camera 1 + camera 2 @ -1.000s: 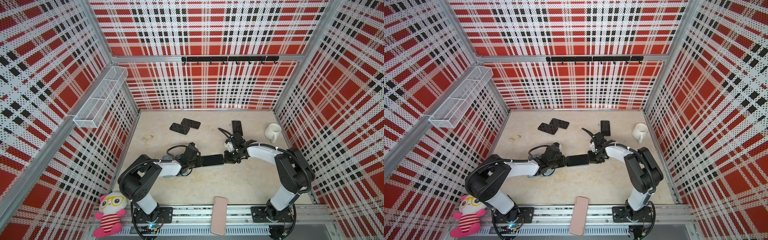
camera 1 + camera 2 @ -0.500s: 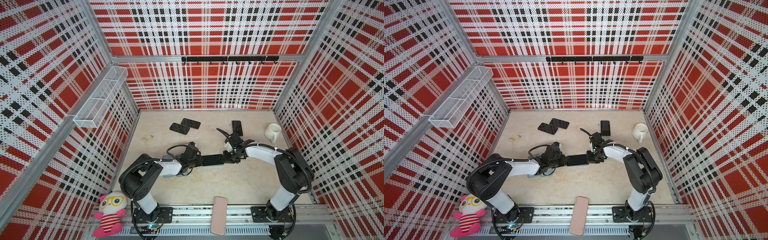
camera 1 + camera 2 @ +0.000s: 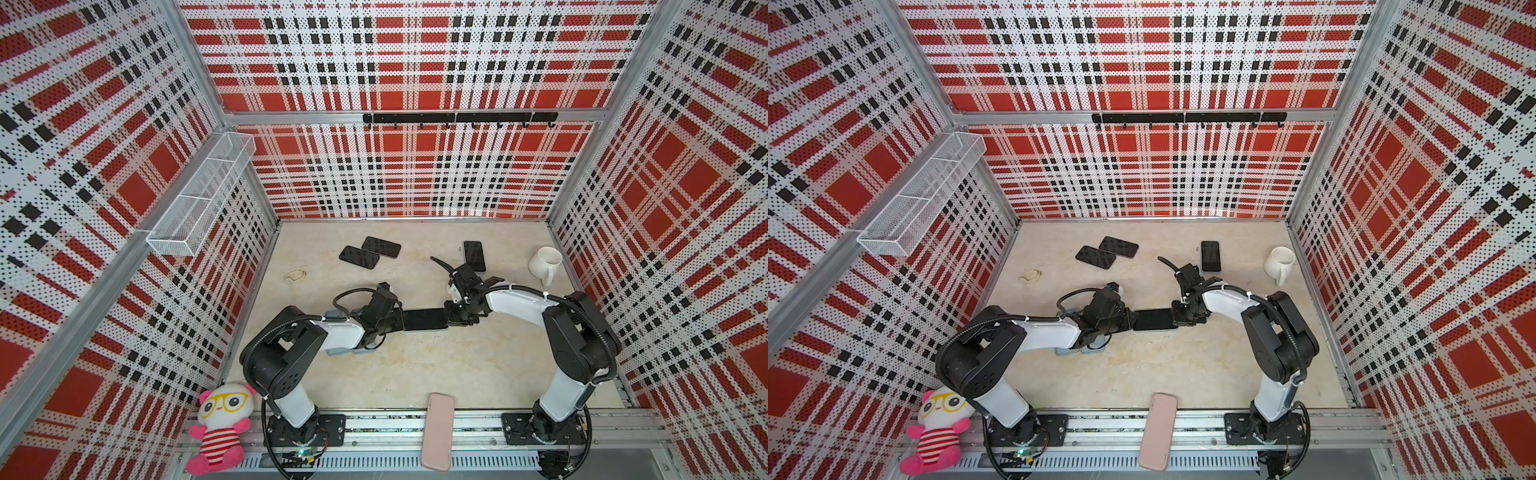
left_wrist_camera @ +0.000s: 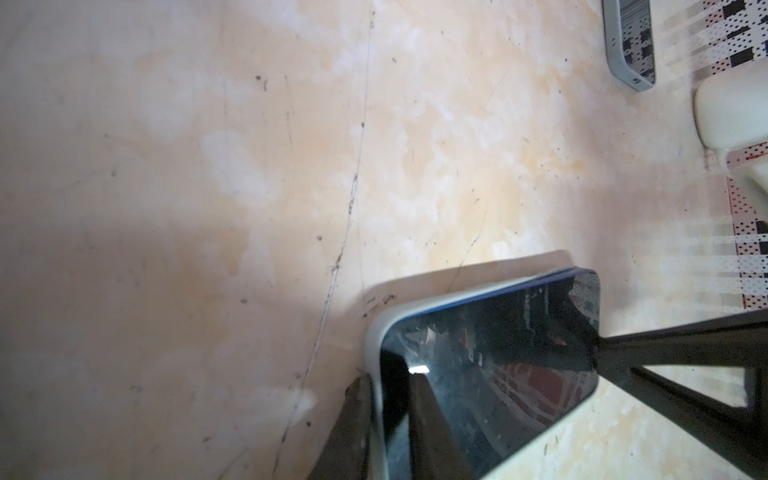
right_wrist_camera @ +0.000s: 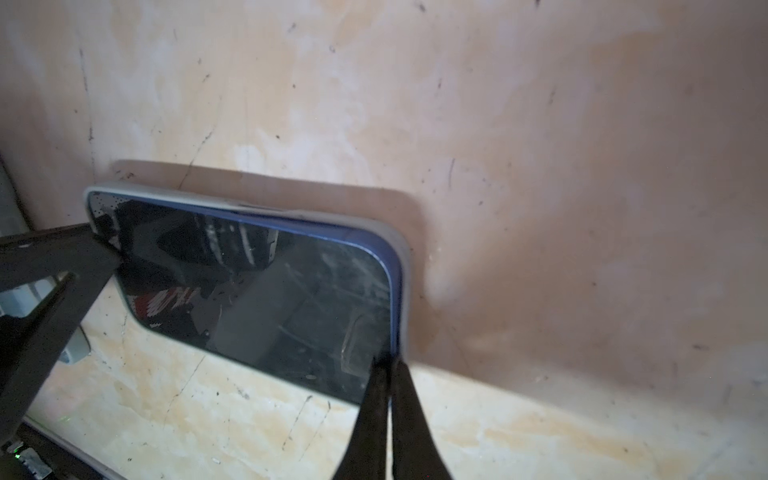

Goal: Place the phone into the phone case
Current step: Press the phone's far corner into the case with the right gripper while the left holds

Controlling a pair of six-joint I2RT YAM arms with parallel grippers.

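We are logging the phone point(image 3: 424, 319) in the pale phone case point(image 5: 407, 282), front-left of the mug point(image 3: 544, 262).
We are counting three bare phones point(image 3: 359, 257) point(image 3: 381, 247) point(image 3: 474, 255), one pink case point(image 3: 437, 436); left gripper point(image 3: 400, 322) is clamping the case's end, right gripper point(image 5: 387, 365) is pressing, tips together, on the phone.

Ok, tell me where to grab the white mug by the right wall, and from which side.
Grip the white mug by its rim, coming straight down from above, one finger inside and one outside. It stands upright with its mouth open upward, and its handle points toward the front, so probably pinch the rim's back or side.
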